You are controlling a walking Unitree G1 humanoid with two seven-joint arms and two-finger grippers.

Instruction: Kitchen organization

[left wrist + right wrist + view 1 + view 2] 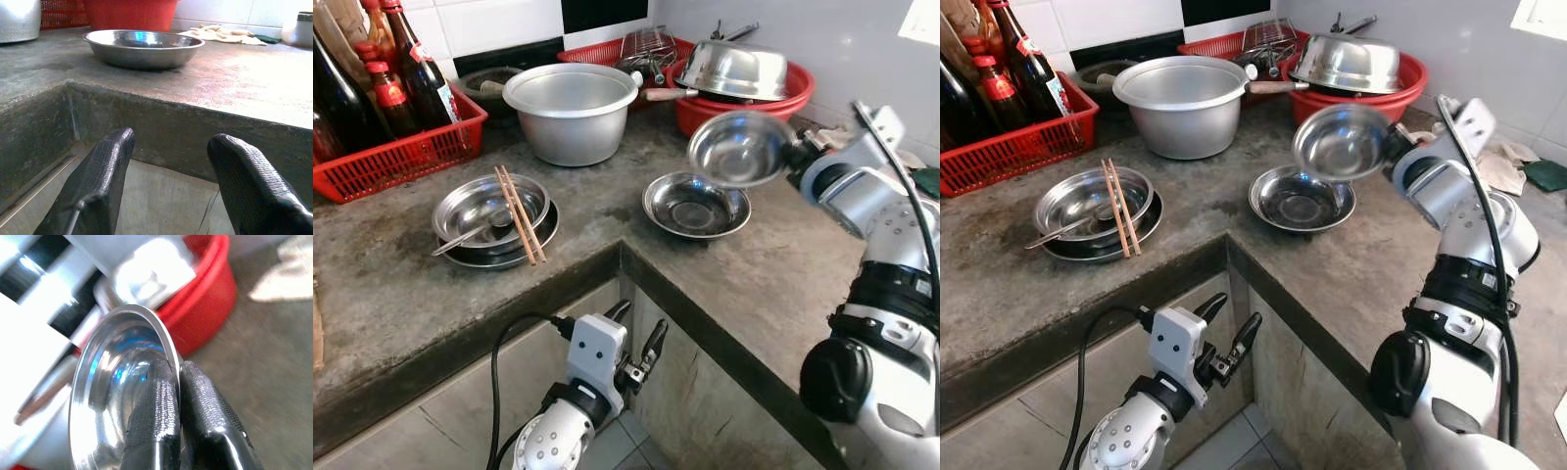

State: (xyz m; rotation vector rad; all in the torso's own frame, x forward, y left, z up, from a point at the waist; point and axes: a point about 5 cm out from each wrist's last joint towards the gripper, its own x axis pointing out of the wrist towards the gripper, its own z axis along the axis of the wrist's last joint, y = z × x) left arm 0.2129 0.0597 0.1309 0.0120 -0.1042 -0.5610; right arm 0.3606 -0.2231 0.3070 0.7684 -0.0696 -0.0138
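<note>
Both arms were silver, rounded shells with black joint bands. The left gripper (639, 345) had a white boxy housing, a black cable looping behind it, and two black fingers (98, 186) with a woven texture. A black cable ran along the right arm (1469, 215)

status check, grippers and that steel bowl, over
Right gripper shut on small steel bowl, held tilted above the counter. Left gripper open, low below the counter edge. Shallow steel dish sits just beneath the bowl.

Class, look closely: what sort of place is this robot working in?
Most likely a home kitchen: a concrete counter holding steel bowls, a large pot and a red crate of bottles.
</note>
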